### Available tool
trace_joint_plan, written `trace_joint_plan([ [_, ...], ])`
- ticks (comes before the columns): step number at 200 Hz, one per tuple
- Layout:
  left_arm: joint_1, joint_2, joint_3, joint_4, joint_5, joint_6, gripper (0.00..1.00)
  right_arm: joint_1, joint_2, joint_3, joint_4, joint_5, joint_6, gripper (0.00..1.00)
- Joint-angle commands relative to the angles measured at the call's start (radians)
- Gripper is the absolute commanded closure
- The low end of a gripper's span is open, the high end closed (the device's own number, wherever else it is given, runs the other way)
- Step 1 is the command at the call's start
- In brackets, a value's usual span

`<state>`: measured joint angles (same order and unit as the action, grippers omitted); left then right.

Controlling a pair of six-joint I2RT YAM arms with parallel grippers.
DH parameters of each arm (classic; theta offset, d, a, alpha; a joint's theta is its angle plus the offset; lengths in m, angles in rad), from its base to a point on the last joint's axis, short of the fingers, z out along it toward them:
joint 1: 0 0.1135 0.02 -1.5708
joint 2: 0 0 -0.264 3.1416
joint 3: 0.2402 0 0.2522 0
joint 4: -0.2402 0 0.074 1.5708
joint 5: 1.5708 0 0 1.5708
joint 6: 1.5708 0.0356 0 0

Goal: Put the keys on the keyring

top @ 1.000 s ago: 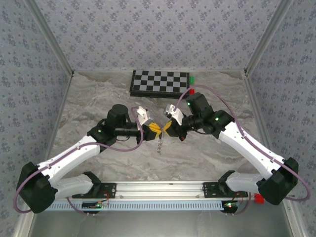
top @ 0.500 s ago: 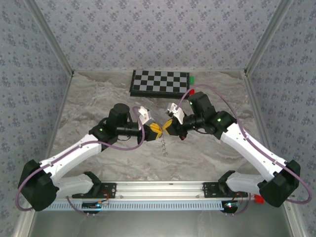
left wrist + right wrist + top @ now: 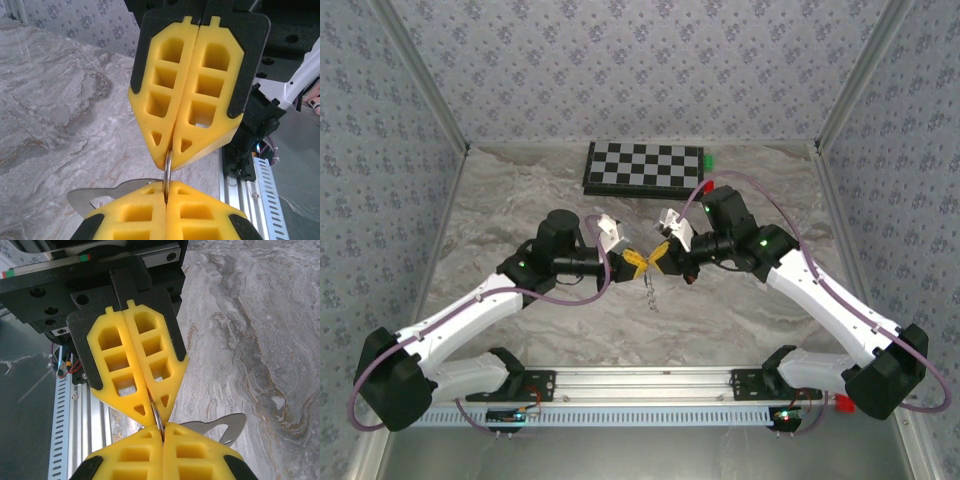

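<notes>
Both of your grippers meet tip to tip above the middle of the table (image 3: 520, 210). The left gripper (image 3: 633, 262) reaches in from one side and the right gripper (image 3: 658, 260) from the other. Each has its jaws pressed together, and each is clamped on the keyring (image 3: 169, 170). You see the keyring edge-on as a thin silvery wire loop, nipped at the very points of both pairs and bridging the small gap between them.

Your fingers (image 3: 172, 127) are yellow wedge-shaped blocks with a matte surface. Square and triangular pockets are cut into them, they are backed by black plates, and they taper to narrow tips.

Beside the left gripper's tips a flat metal piece (image 3: 115, 192) juts out sideways, smooth and pale grey with a rounded outline. You cannot tell whether it is joined to the keyring.

From above, a small dangling piece (image 3: 651, 290) hangs just below the meeting point, too small to make out. The table is grey-white and veined like marble.
</notes>
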<state>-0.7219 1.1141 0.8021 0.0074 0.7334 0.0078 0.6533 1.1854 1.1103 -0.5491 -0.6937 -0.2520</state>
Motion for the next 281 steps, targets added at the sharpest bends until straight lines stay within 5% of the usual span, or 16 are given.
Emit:
trace_joint_plan([
  [1,-0.008,-0.014,0.007,0.055,0.023,0.005,1.0,0.008,0.006,-0.004,0.008,-0.019,0.005,1.0],
  [36,-0.008,-0.014,0.008,0.054,0.027,0.008,1.0,0.009,0.003,-0.004,0.008,-0.02,0.005,1.0],
  [49,-0.007,-0.011,0.008,0.052,0.031,0.009,1.0,0.012,0.003,-0.003,0.009,-0.023,0.005,0.82],
  [72,-0.007,-0.01,0.011,0.05,0.038,0.008,1.0,0.018,0.008,-0.004,0.014,-0.026,0.004,0.79],
  [108,-0.007,-0.013,0.01,0.051,0.041,0.01,1.0,0.022,0.017,-0.001,0.012,-0.026,0.002,0.85],
  [134,-0.008,-0.011,0.012,0.051,0.048,0.011,1.0,0.022,0.017,0.0,0.012,-0.023,0.0,1.0],
  [168,-0.007,-0.015,0.013,0.045,0.041,0.014,1.0,0.021,0.01,-0.001,0.012,-0.013,-0.002,1.0],
  [182,-0.008,-0.022,0.014,0.043,0.026,0.012,0.74,0.017,-0.007,-0.016,0.028,-0.01,0.012,1.0],
  [206,-0.008,-0.045,0.005,0.057,-0.002,-0.001,0.6,-0.015,-0.073,-0.091,0.171,-0.017,0.088,1.0],
  [281,-0.005,-0.112,-0.041,0.156,-0.085,-0.072,0.54,-0.109,-0.278,-0.439,0.894,-0.06,0.451,1.0],
])
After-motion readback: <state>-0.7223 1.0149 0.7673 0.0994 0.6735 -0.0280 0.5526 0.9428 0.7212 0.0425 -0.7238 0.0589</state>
